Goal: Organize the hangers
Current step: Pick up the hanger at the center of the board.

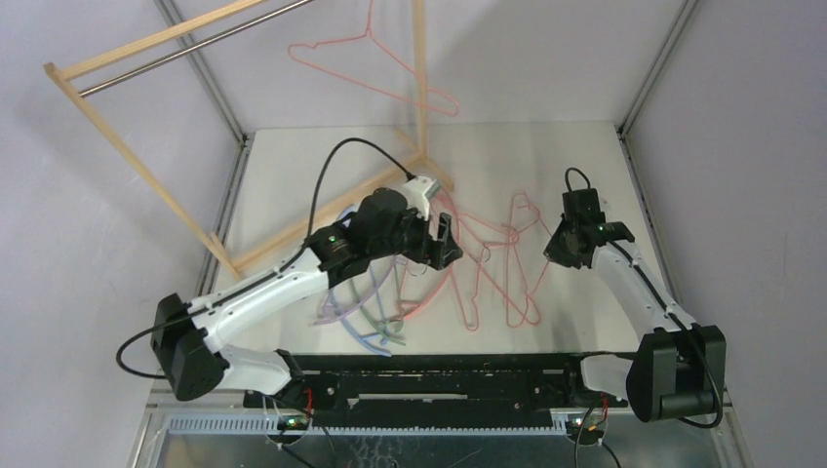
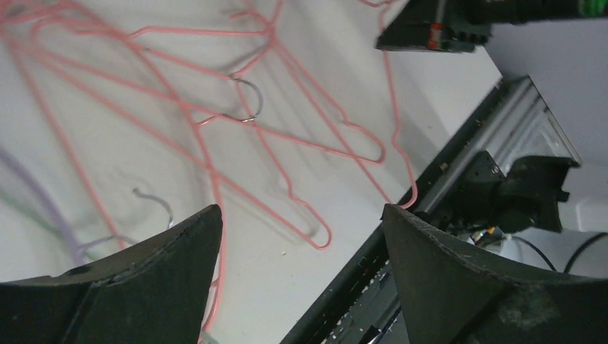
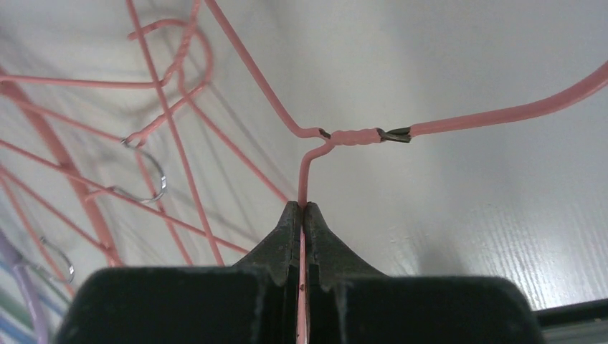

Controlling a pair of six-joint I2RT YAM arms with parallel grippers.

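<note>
Right tool [image 3: 302,211] is clenched on a thin pink wire hanger [image 3: 358,136], the jaws pinching the wire just below the twisted neck where the hook begins. Judgement: a hold this close to the neck keeps the light frame from swinging and leaves the hook free to be offered to a rod. In the overhead view this piece sits at the right edge of the tangle of pink wire hangers [image 1: 478,263] spread across the tabletop [image 1: 585,166]. I cannot tell whether it is clear of its neighbours.

Left tool [image 2: 301,215] stands spread wide and grasps nothing. It hovers over the left part of the tangle, looking down on crossed wires and metal hooks [image 2: 247,100]. Judgement: it is placed to steady or part the tangle, or to take the next piece.

Thicker lilac, blue and green hangers [image 1: 361,312] lie heaped on the tabletop beneath the left arm, near the front edge. A lone pink hanger [image 1: 371,54] hangs at the back beside the wooden rack [image 1: 127,146]. Its hook runs out of view, so its seat on the metal rod [image 1: 176,54] is unconfirmed.

Writing: none legible. No brand or label shows on hangers, rack or arms.
</note>
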